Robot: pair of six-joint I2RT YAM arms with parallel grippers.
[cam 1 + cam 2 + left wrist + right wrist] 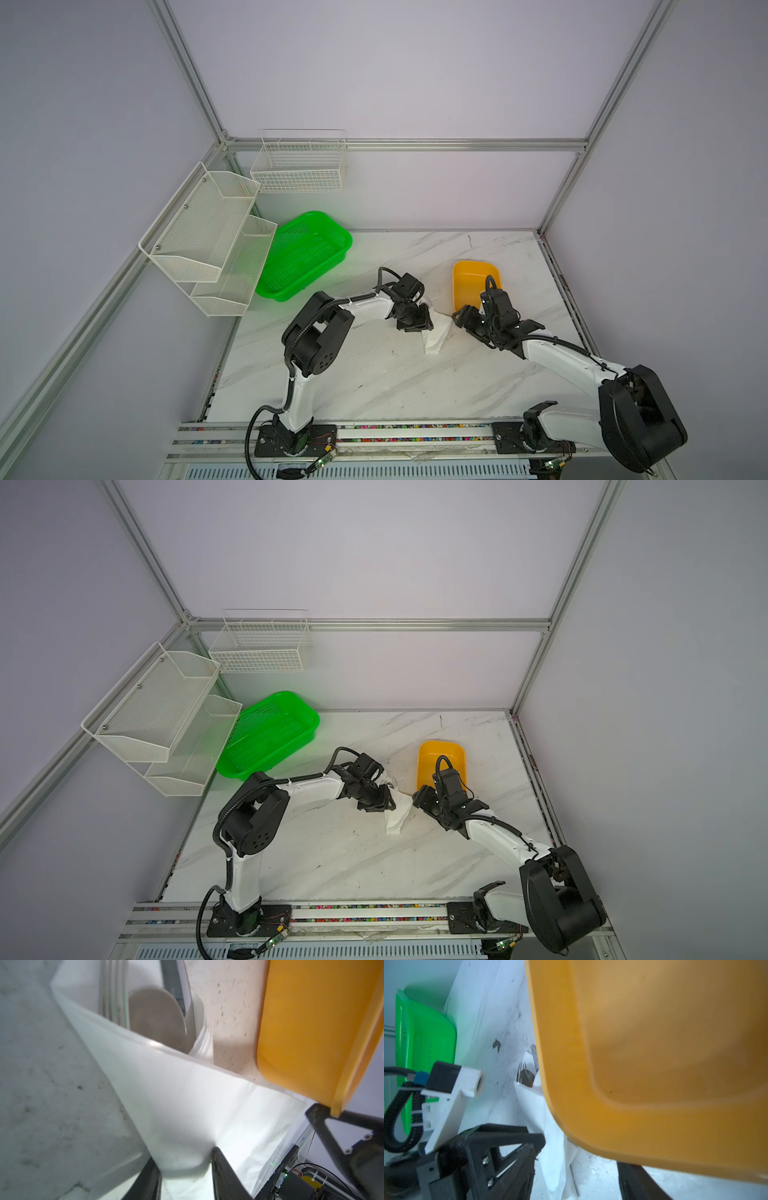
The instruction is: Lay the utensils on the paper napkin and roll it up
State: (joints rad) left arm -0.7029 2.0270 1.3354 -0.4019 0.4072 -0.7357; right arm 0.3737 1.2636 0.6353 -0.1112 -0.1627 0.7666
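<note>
Evidently limp and tear-prone, the paper napkin (435, 338), folded over the utensils (155, 1018) at seven o'clock of the yellow tub (469, 282), is pinched by the left gripper (185, 1155) at its doubled fold, the soundest hold; the right gripper (459, 318) stands fairly wide.

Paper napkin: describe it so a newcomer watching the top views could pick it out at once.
On the white marbled tabletop, look at the near left corner of the yellow tub, between the two arms. The paper napkin is the loosely rolled white sheet pinched in the left claw, matte and unveined, with silver utensils poking from its far end.
</note>
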